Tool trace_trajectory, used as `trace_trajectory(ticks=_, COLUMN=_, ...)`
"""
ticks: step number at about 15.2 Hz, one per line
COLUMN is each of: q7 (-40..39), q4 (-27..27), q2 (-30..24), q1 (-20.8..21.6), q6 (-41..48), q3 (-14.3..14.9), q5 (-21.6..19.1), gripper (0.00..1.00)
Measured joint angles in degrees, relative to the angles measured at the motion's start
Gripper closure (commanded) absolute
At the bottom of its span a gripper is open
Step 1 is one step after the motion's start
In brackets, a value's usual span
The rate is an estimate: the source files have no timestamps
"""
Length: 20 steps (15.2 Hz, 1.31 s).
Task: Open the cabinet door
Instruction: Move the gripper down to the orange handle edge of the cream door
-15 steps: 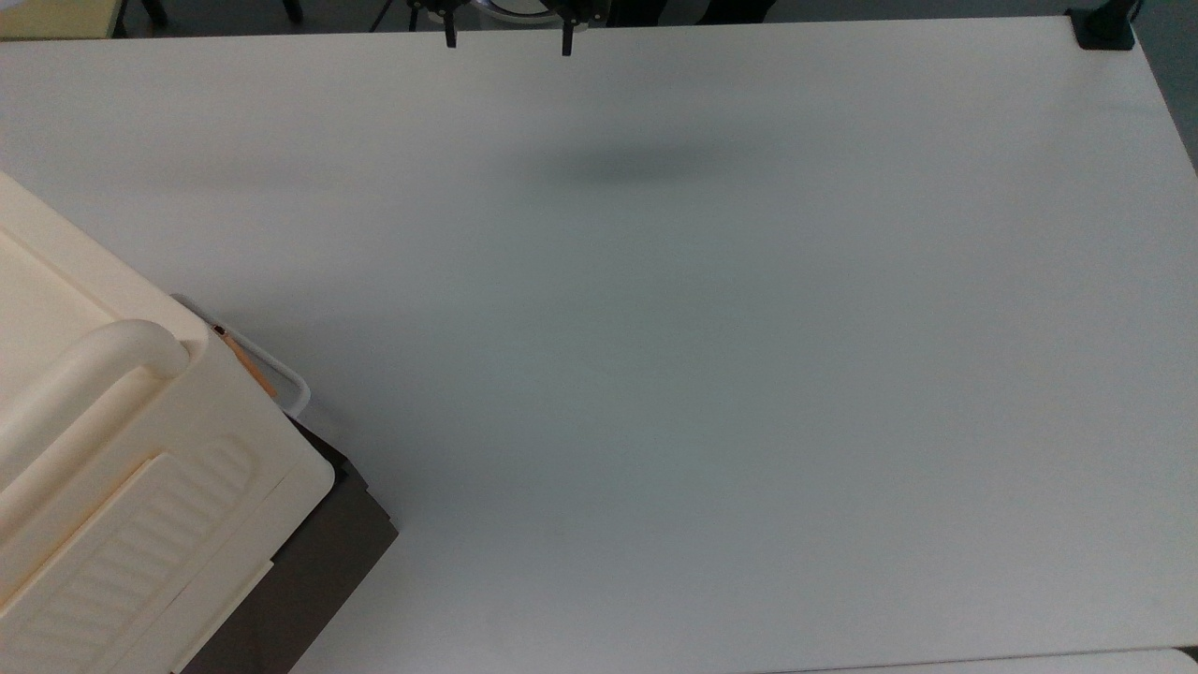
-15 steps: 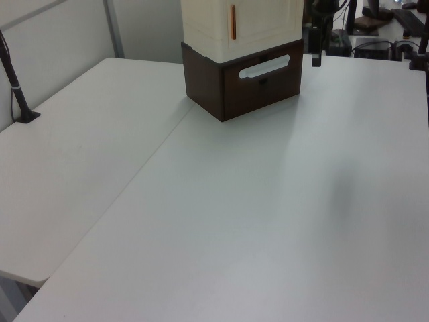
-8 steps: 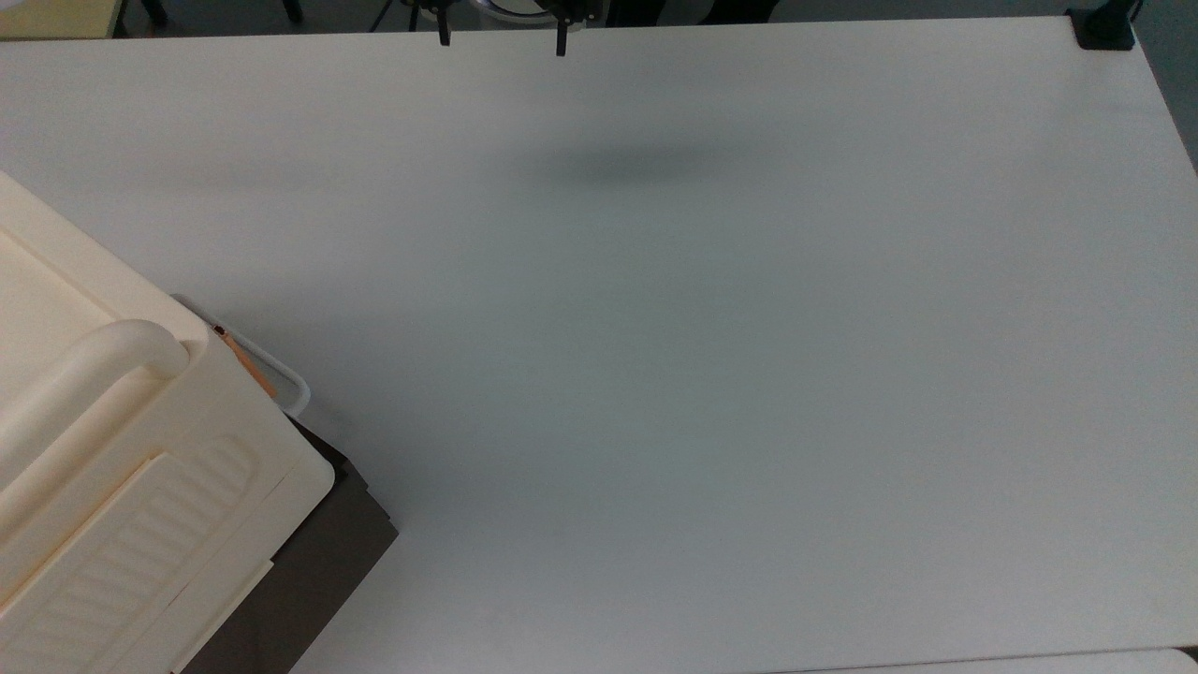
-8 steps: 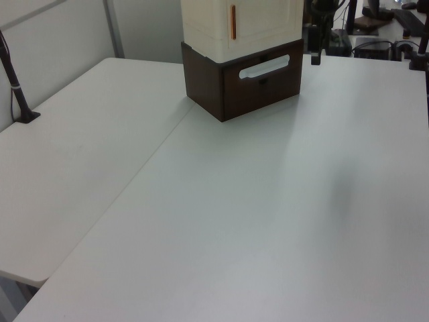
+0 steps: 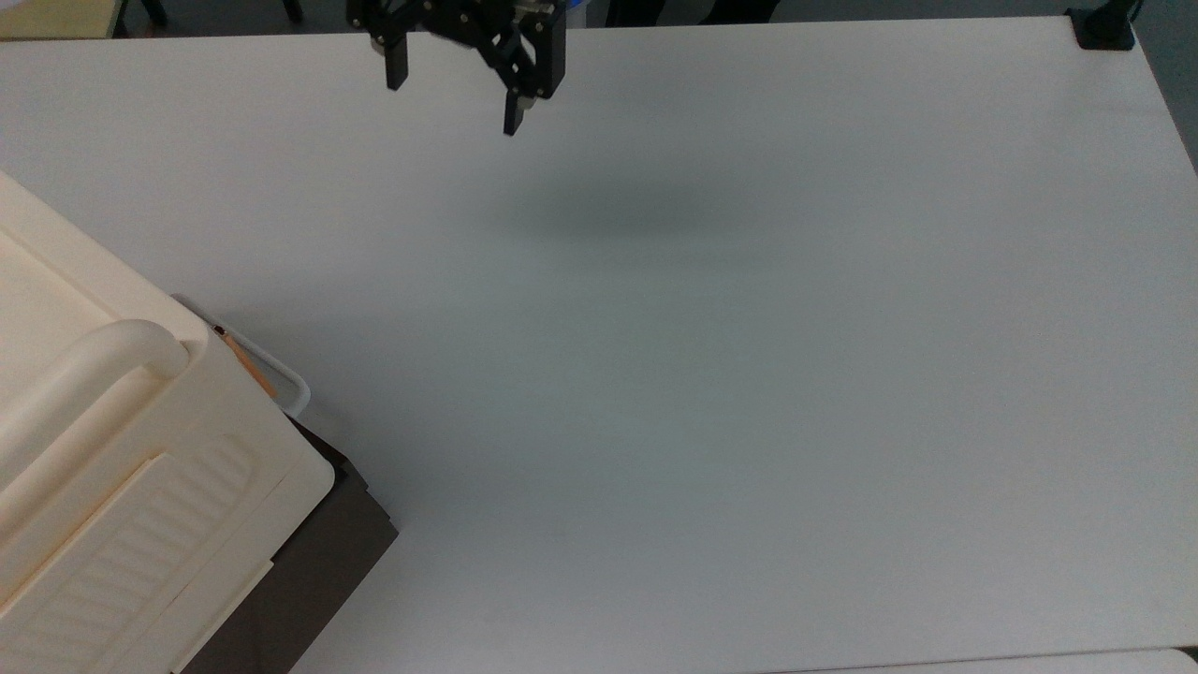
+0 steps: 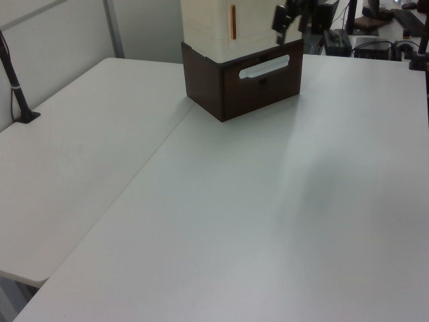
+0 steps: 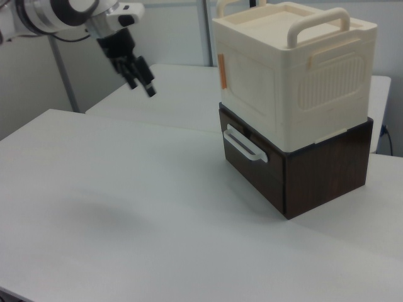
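1. While the pincer [image 5: 451,94] hangs in the air above the far edge of the white bench [image 5: 711,374] in the top view, its two black fingers [image 5: 512,120] stand well apart, released, grasping nothing.
2. Right view: pincer [image 7: 142,80] at upper left, tilted, fingers pointing down toward the right view's right, well apart from the cabinet [image 7: 296,82].
3. Cabinet: cream box with a thick rounded bar handle [image 7: 315,24] on top, seated on a dark brown base [image 7: 315,176]. Top view puts it at the lower left corner [image 5: 112,449].
4. Cabinet door [image 7: 249,85]: flat cream panel on the face toward the pincer in the right view, lying flush with the box, shut. A thin copper-coloured strip [image 7: 221,72] runs upright along its edge at the right view's left.
5. Left view: same strip [image 6: 232,22] on the cream face; pincer [image 6: 285,15] blurred, just beside the cabinet's upper right.
6. White curved handle [image 7: 244,146] on the brown base, below the door.
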<state>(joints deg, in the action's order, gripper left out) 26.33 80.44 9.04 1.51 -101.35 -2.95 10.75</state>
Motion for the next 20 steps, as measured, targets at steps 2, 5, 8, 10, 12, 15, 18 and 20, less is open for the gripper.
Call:
trace_trajectory(ticks=2, q7=3.92, q4=-0.50, q2=1.69, q1=-0.01, q6=-6.12, q3=0.17, q5=3.78, gripper=0.00)
trace_trajectory(ticks=5, q7=10.48, q4=-0.76, q2=3.79, q1=-0.08, q6=-15.43, q3=1.17, q5=10.49, gripper=0.06)
trace_trajectory(ticks=8, q7=14.46, q4=-0.79, q2=5.19, q1=-0.19, q6=-21.80, q3=2.56, q5=16.08, gripper=0.05)
trace_trajectory(ticks=10, q7=15.24, q4=-0.81, q2=6.07, q1=-0.82, q6=-25.05, q3=3.43, q5=16.88, gripper=0.04)
trace_trajectory(ticks=12, q7=15.34, q4=-0.83, q2=6.74, q1=-2.39, q6=-29.20, q3=3.68, q5=16.93, gripper=0.04)
trace_trajectory(ticks=15, q7=15.34, q4=-0.83, q2=7.90, q1=-4.58, q6=-36.02, q3=3.69, q5=16.93, gripper=0.04)
trace_trajectory(ticks=18, q7=15.34, q4=-0.83, q2=10.01, q1=-4.68, q6=-39.11, q3=3.68, q5=16.93, gripper=0.04)
trace_trajectory(ticks=20, q7=15.34, q4=-0.85, q2=11.37, q1=-4.68, q6=-40.76, q3=3.68, q5=16.93, gripper=0.04)
